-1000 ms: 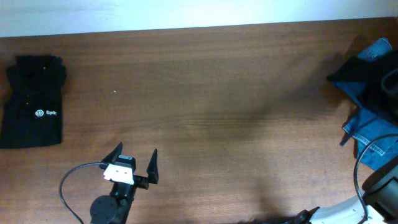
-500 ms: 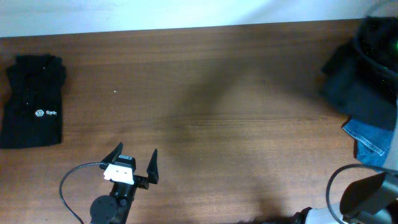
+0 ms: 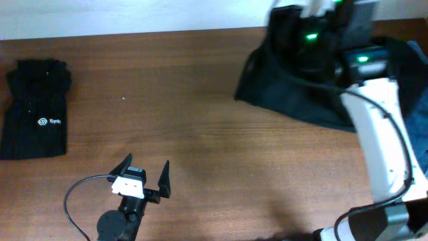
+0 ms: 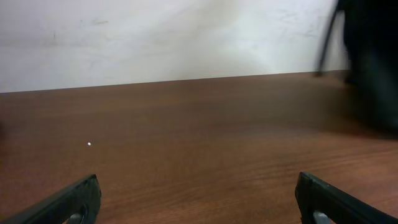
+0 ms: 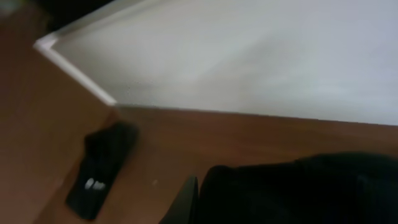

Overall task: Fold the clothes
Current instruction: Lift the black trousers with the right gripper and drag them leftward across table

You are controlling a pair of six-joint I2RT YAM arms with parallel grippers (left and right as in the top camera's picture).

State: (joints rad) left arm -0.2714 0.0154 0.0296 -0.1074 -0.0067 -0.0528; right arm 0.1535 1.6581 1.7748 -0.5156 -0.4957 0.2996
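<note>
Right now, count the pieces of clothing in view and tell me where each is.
3: a folded black top at the left edge of the table, black trousers held up over its far right, and blue denim at its right edge. Another may be hidden behind the right arm.

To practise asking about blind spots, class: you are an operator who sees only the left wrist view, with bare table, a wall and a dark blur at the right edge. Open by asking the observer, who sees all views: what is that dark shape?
Observer: Black trousers, held up over the table at its far right by the right hand, seen from overhead.
Operator: Is that hand gripping them?
Observer: Yes, it is shut on them; the right wrist view shows cloth against a finger.
Operator: Anything left of me?
Observer: A folded black top with a white logo, at the table's left end.
</note>
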